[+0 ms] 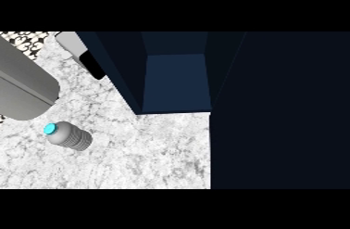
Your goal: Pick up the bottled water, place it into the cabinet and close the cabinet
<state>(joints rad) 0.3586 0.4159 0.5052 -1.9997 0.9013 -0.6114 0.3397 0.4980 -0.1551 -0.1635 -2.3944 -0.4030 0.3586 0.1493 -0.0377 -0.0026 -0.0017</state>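
The bottled water (68,136) sits on the marbled counter (137,158), left and nearer than the open cabinet (176,82), well apart from it and untouched. A large grey object (24,82) shows at the far left, but neither hand is visible, so whether the fingers are open or curled I cannot tell. The wide dark door (280,112) at the right could block a swing. A small grey and black object (82,54) lies far left.

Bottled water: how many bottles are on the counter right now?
1. The bottled water stands on the marble counter, left of the open cabinet, below the large grey object. The dark cabinet door at right could hide others.
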